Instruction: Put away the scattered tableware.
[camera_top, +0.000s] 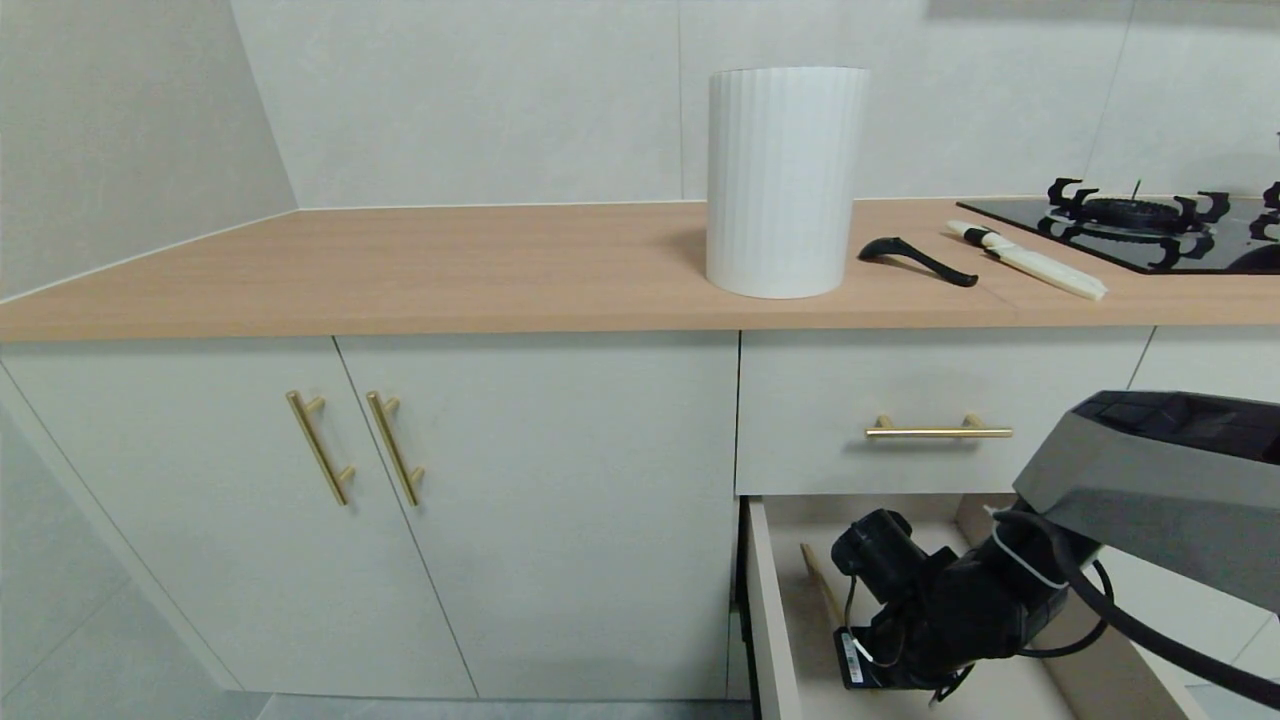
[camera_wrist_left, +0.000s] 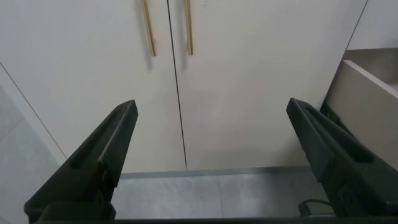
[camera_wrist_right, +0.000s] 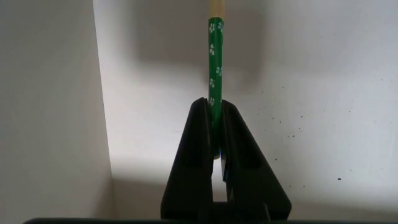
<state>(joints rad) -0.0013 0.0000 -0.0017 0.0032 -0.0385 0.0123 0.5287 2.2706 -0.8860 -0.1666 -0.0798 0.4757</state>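
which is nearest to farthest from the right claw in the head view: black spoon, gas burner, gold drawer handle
1. gold drawer handle, just above the right claw
2. black spoon, up on the countertop
3. gas burner, far back right

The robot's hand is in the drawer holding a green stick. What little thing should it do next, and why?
Probably open the right gripper and let the green stick go. The gripper is shut on the stick, low inside the open drawer, so it seems ready to drop it off. A black spoon and a white utensil are waiting on the counter.
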